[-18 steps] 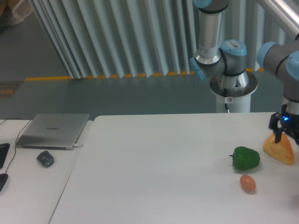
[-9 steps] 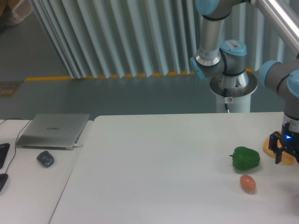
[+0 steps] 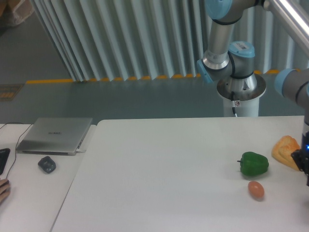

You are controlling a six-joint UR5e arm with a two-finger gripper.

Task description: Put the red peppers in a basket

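Note:
No red peppers and no basket show in this view. On the white table (image 3: 169, 164) lie a green pepper (image 3: 254, 164), a small orange-brown egg-shaped item (image 3: 256, 189) in front of it, and a yellow-orange bread-like piece (image 3: 286, 151) to its right. My gripper (image 3: 304, 162) is at the right edge of the frame, low by the bread-like piece, mostly cut off. Only a dark part with a blue light shows, so its jaws cannot be read.
A closed grey laptop (image 3: 55, 135) and a dark mouse (image 3: 47, 164) lie on the left table. A person's hand (image 3: 4, 189) enters at the left edge. The arm's base (image 3: 240, 92) stands behind the table at the back right.
The gripper has moved right and down off the bread-like piece, now nearly out of frame. A hand has appeared at the left edge.

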